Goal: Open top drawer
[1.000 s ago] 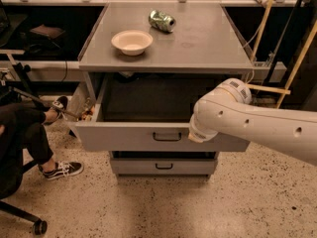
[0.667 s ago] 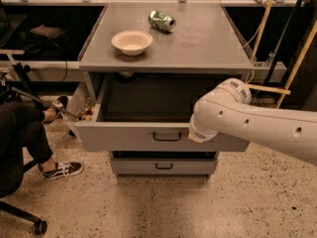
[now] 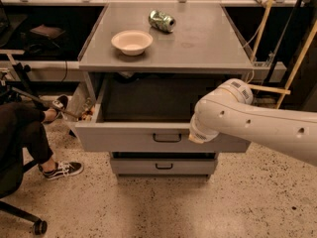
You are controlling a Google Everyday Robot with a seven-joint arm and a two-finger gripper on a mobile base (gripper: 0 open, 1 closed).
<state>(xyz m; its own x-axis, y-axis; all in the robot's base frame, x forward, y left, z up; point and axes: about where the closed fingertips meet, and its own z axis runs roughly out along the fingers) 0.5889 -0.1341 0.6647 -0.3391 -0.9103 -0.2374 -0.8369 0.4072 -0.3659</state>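
Observation:
The top drawer (image 3: 129, 139) of the grey cabinet stands pulled out, its dark inside showing empty. Its flat grey front carries a small black bar handle (image 3: 167, 138) at the centre. My white arm (image 3: 247, 118) reaches in from the right and crosses the right part of the drawer. My gripper is at the arm's end, against the drawer front just right of the handle, and is hidden behind the wrist. A narrower grey drawer (image 3: 157, 166) with a like handle sits shut below.
A cream bowl (image 3: 132, 41) and a crushed green can (image 3: 162, 20) lie on the cabinet top (image 3: 208, 43). A seated person's leg and black shoe (image 3: 62, 169) are at the left, with a chair wheel (image 3: 38, 227). Wooden poles (image 3: 297, 63) lean at the right.

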